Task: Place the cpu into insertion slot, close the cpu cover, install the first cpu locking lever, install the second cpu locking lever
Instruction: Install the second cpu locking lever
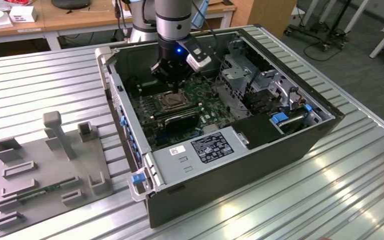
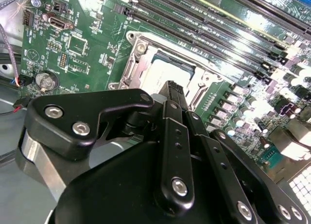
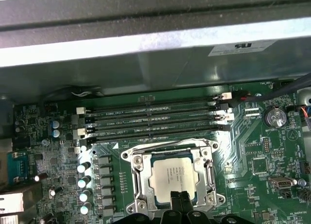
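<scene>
The cpu [image 3: 175,173] is a pale silver square lying flat in the insertion slot [image 1: 174,102] on the green motherboard. The cpu cover [image 3: 210,170], a silvery frame with a cut-out middle, lies down around the chip, also seen in the second wrist view as cpu cover [image 2: 138,68] around the cpu [image 2: 170,68]. My gripper [image 3: 182,198] hovers at the socket's edge with its black fingers pressed together and nothing between them. In the exterior view the gripper [image 1: 172,80] hangs inside the open computer case, just above the socket.
Long black memory slots [image 3: 155,119] run beside the socket, with the case wall [image 3: 146,39] behind them. A row of capacitors [image 3: 85,180] and a coin battery [image 3: 275,118] flank the socket. A drive cage [image 1: 259,85] stands at the exterior view's right; a grey fixture plate [image 1: 45,170] lies outside the case.
</scene>
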